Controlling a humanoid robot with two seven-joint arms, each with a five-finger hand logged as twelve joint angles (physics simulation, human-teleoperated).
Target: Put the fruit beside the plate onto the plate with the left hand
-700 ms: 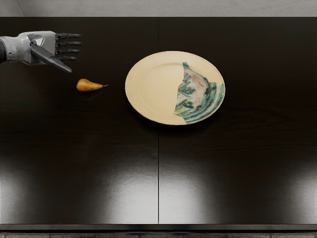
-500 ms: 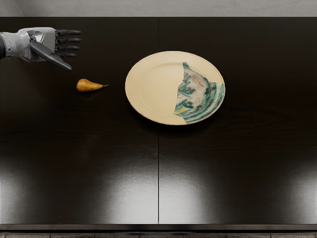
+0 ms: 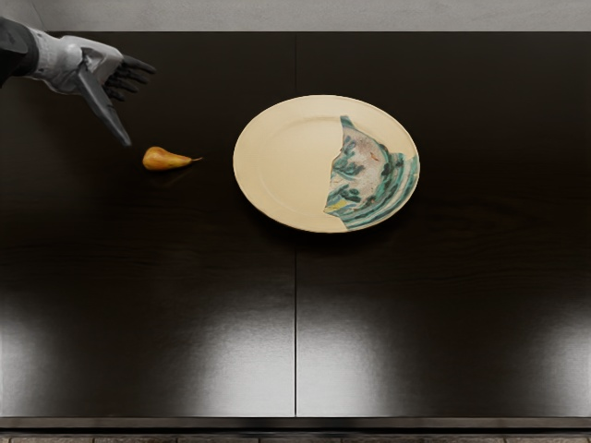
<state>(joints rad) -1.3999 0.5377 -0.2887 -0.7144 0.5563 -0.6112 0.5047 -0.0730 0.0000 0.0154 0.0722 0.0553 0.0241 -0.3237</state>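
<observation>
1. Pear (image 3: 165, 159) lies on its side on the table (image 3: 185, 305), left of the plate (image 3: 286, 157), apart from it.
2. Long axis runs left-right; stem points right, toward the plate.
3. Left hand (image 3: 92, 72) hovers up-left of the pear, fingers (image 3: 132, 74) loosely spread, holding nothing.

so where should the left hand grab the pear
Grip the pear across its fat left end, coming down from above. It lies on its side, thin neck and stem pointing right at the plate, so the bulb gives most to hold. The open left hand hovers up-left of it, apart.
</observation>
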